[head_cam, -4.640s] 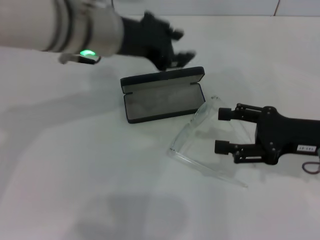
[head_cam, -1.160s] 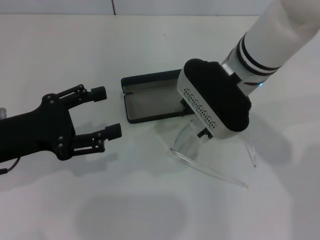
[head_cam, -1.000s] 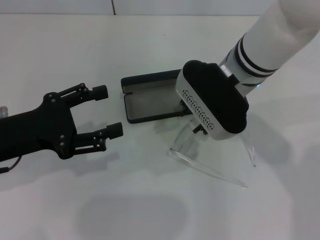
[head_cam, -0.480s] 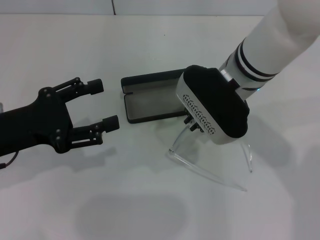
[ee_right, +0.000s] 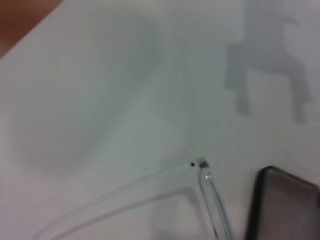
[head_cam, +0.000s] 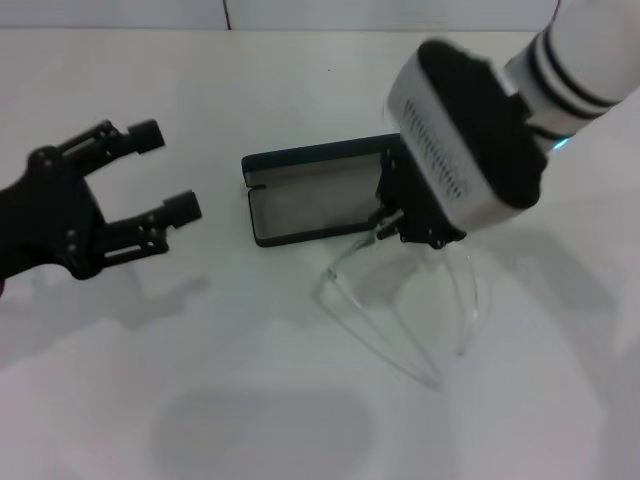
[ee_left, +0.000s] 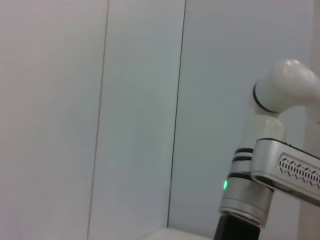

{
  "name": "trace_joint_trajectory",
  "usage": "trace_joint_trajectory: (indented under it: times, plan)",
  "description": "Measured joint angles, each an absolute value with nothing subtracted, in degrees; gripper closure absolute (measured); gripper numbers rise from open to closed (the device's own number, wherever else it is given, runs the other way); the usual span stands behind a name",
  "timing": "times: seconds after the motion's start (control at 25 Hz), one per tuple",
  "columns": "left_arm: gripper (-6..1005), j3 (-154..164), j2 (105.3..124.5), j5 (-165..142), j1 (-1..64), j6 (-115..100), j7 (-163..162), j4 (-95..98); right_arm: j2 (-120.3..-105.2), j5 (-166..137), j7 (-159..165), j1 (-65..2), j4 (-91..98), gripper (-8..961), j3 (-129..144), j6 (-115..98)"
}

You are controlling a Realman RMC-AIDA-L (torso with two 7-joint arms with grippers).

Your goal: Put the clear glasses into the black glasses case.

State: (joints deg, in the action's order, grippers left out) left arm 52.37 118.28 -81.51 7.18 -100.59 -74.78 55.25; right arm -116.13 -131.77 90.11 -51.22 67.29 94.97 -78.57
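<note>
Clear glasses: the clear glasses (head_cam: 400, 300) sit at about 5 o'clock from the middle of the head view, temple arms spread open and trailing down toward the near edge. The lens end appears raised off the white table (head_cam: 250, 400), though how far cannot be told.
Right hand: the right hand (head_cam: 410, 225) is at the glasses' lens end, at about 3 o'clock, under its white and black wrist housing. It grips the frame.
Black glasses case: the black glasses case (head_cam: 310, 195) lies open at centre, grey lining up, touching or just beside the glasses' far end.
Left hand: the left hand (head_cam: 170, 170) hovers at 9 o'clock, spread wide and holding nothing, well apart from the case.
Step in hand: judged to be the carry toward the case.
Next move: likely needs the temple arms folded so the glasses fit the tray.
Writing: none readable; the vent slots on the wrist housing are not letters.
</note>
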Motion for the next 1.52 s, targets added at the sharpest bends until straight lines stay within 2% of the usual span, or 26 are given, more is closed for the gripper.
trace_joint_trajectory:
  times: [0.2,0.56,0.76,0.88,1.28,1.52]
  plan:
    - [127,48.6,119.54,-78.6,7.7,-102.8,-75.2,56.0,-116.16,-128.4,91.7,-46.5,72.4,871,88.3,-80.0]
    - [134,52.6,119.62,-69.7,12.7,-103.0,-78.4,58.0,-115.76,-109.6,92.3,-36.8,70.0,895,70.9,-83.1]
    - [337,55.6,119.7,-67.1,16.7,-102.9,-77.6,57.9,-115.42,-99.6,92.2,-34.5,60.2,895,64.5,-85.9]
    - [554,57.3,119.71,-66.7,19.5,-102.2,-77.0,57.6,-115.39,-95.3,91.3,-34.5,52.8,895,60.8,-88.9]
    - [763,64.7,119.89,-66.2,22.0,-97.1,-73.7,56.6,-115.52,-86.9,88.2,-34.1,38.0,895,59.4,-89.2]
    - [964,67.4,119.87,-62.4,23.1,-97.3,-71.3,51.0,-115.78,-81.5,85.1,-34.5,32.7,895,59.9,-90.0]
